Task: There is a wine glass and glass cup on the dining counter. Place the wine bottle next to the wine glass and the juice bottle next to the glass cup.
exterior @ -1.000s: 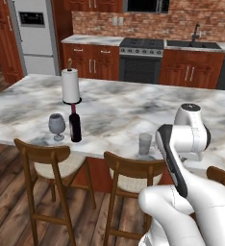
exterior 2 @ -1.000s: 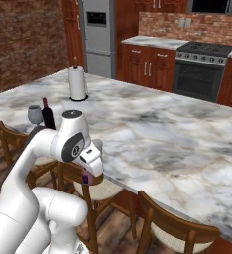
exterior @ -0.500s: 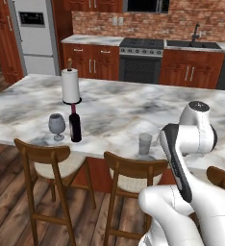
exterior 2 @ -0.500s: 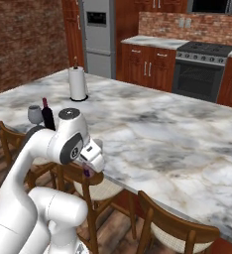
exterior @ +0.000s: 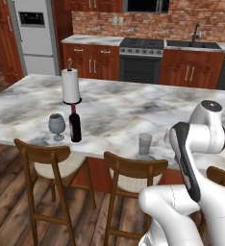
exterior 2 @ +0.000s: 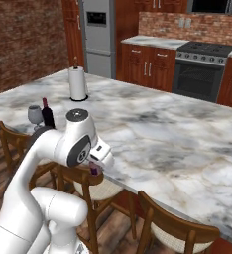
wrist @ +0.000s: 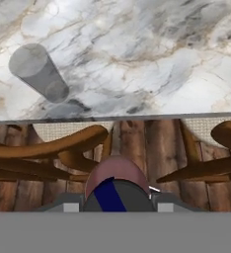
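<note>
Arm folded at the counter edge, tool (exterior 2: 94, 167) clamped around the juice bottle (wrist: 116, 179).

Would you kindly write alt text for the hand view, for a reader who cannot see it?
The gripper holds the pinkish juice bottle at the bottom of the picture, above wooden stools and a wood floor, short of the dining counter edge. On the marbled top ahead, to the upper left, stands the glass cup.
</note>
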### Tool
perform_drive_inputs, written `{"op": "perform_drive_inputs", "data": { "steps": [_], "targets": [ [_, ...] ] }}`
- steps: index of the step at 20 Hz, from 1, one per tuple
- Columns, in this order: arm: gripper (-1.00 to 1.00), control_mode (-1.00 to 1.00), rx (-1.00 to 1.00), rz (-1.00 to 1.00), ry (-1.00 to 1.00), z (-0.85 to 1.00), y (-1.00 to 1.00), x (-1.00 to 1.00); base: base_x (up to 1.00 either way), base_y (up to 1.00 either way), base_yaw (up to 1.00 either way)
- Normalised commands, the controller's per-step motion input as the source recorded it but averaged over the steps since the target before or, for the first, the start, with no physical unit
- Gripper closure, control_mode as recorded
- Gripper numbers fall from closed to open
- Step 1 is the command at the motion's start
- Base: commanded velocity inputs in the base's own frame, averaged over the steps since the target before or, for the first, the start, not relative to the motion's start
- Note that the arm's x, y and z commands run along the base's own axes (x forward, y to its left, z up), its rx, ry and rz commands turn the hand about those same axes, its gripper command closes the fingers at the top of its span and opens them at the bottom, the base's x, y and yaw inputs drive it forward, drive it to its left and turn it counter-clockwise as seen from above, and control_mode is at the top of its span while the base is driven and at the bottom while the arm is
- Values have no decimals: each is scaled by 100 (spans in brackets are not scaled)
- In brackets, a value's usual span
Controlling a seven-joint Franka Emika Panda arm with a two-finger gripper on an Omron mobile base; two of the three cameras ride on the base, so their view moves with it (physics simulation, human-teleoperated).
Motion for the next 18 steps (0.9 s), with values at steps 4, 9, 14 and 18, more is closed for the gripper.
{"op": "perform_drive_inputs", "data": {
  "steps": [4,9,14,18],
  "targets": [
    [100,-100,0,15,0,1,-38,12,0,0,0],
    [100,-100,0,18,0,0,-28,28,0,0,0],
    [100,-100,0,23,0,0,-16,35,0,0,0],
    [100,-100,-1,22,0,-5,-1,39,0,0,0]
  ]
}}
